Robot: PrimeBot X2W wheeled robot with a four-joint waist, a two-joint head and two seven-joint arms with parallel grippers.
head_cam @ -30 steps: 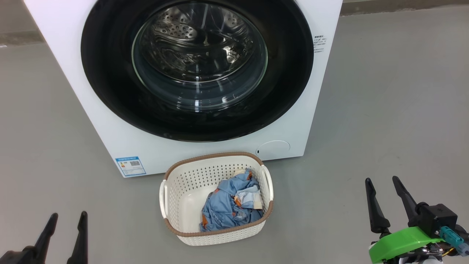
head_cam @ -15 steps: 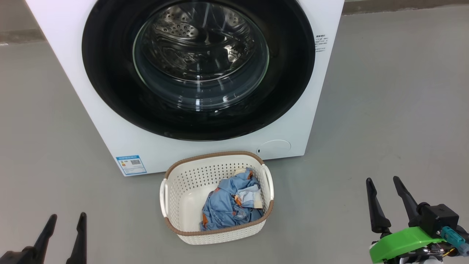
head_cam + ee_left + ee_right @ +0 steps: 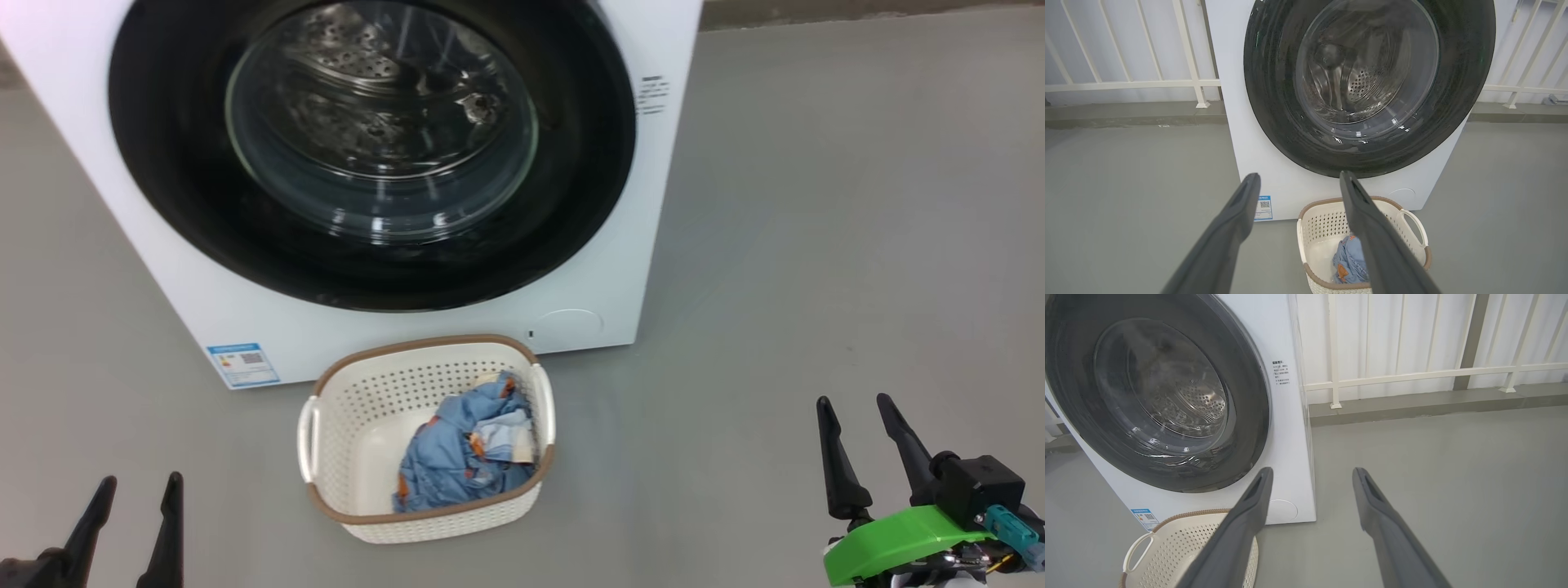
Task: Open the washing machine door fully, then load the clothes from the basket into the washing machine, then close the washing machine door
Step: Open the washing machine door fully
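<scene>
My head camera has swung since a second ago, so the washing machine, the washing machine door closed, and the basket just before it show further left. The clothes lie inside the basket. My left gripper and right gripper hang spread wide, empty.

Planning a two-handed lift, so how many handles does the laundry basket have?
2: a left handle and a right handle, on opposite sides of the basket; none seems hidden.
</scene>
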